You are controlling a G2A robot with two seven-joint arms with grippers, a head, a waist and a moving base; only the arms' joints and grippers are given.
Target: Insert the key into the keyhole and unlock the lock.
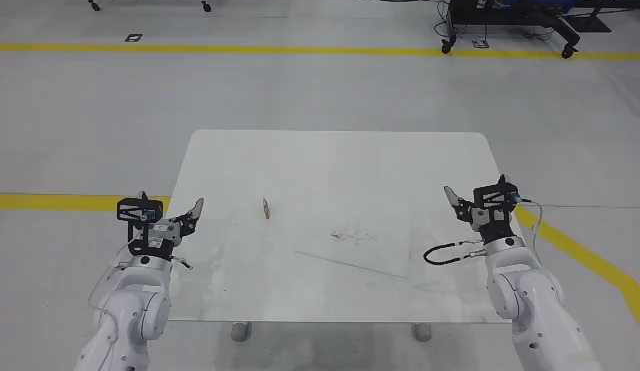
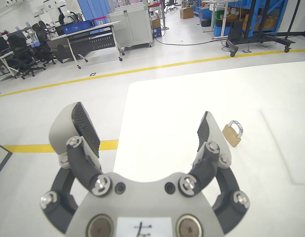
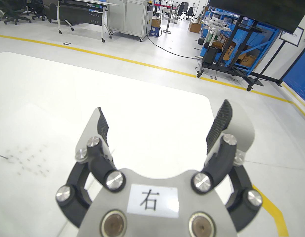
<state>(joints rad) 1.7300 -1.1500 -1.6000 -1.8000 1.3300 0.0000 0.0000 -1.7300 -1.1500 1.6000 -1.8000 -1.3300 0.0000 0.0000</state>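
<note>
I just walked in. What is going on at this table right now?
Nothing is being handled at this moment. The left hand and the right hand are both open and empty, one at each side edge of the white table. A small brass padlock sits on the table, nearer the left hand, untouched. Unlocking has not yet begun.

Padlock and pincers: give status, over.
Left pincer open, empty. Right pincer open, empty. Padlock lies on table, untouched. Nothing between it and left pincer.
</note>
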